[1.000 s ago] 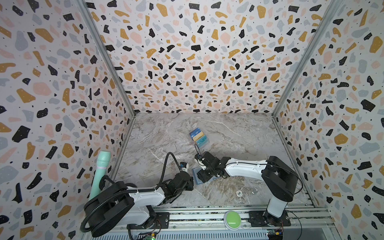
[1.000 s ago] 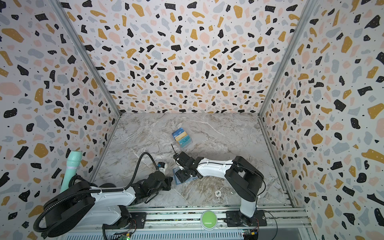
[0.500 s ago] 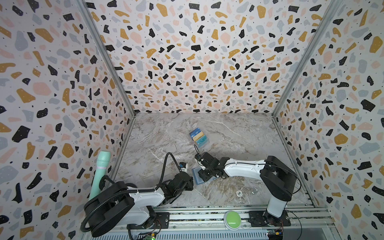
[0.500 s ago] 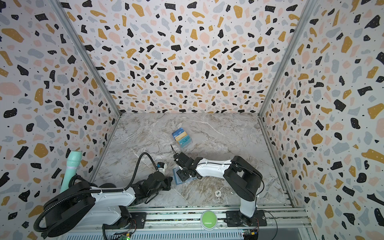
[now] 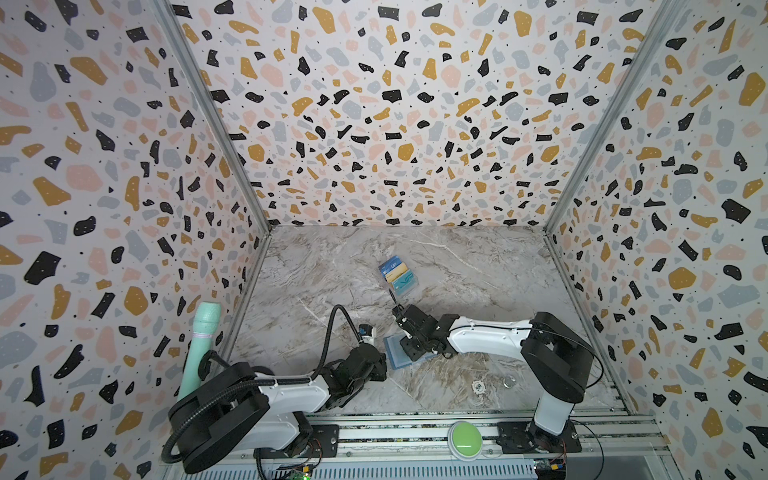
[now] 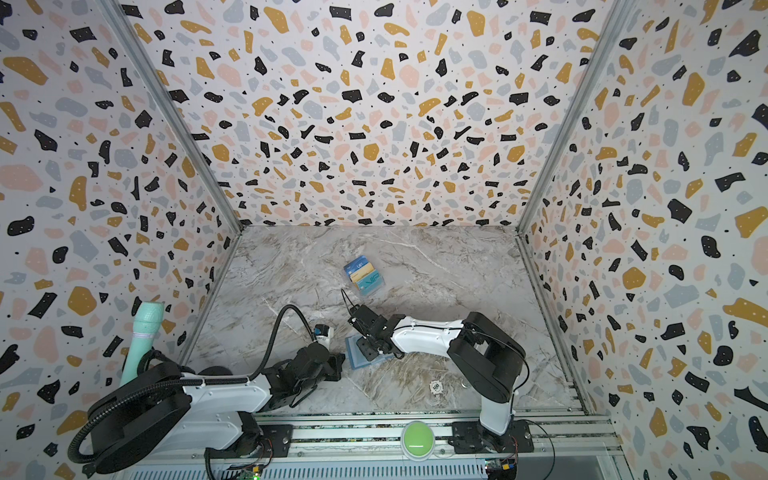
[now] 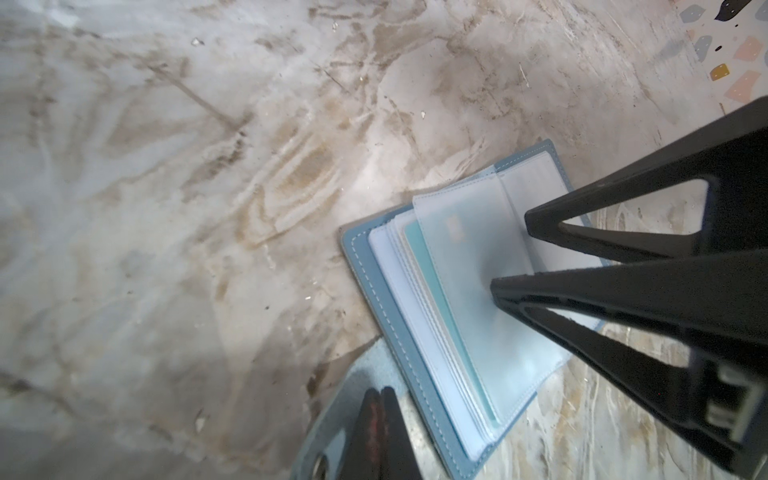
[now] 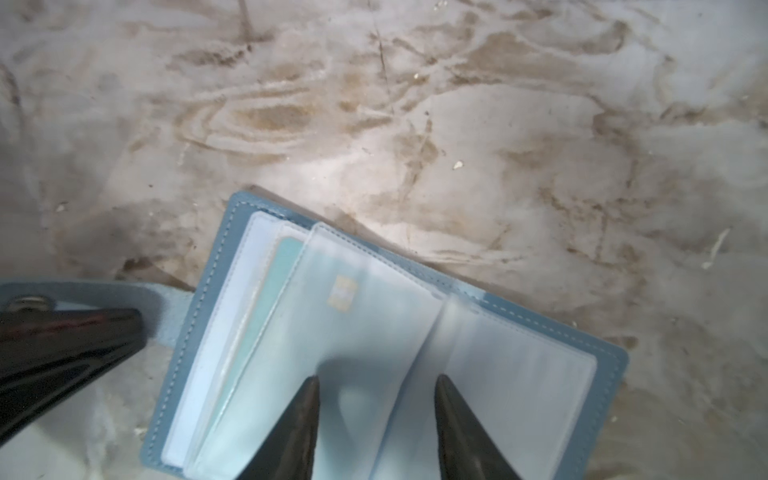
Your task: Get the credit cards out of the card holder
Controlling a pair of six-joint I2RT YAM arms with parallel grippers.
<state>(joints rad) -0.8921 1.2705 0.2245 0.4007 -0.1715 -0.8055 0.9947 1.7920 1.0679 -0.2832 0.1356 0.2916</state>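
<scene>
Card holder (image 5: 392,355) on table (image 5: 478,270) near front; stand (image 5: 405,291) with cards (image 5: 395,268) behind it.

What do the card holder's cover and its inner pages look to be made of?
Card holder cover: slate-blue leather or leather-look, matte with pale stitching along the edge; real or faux cannot be told. Sleeve pages: thin frosted clear plastic, flexible; a card's chip shows through.

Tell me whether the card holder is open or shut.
Open. The card holder lies spread, covers apart, clear sleeve pages exposed.
</scene>
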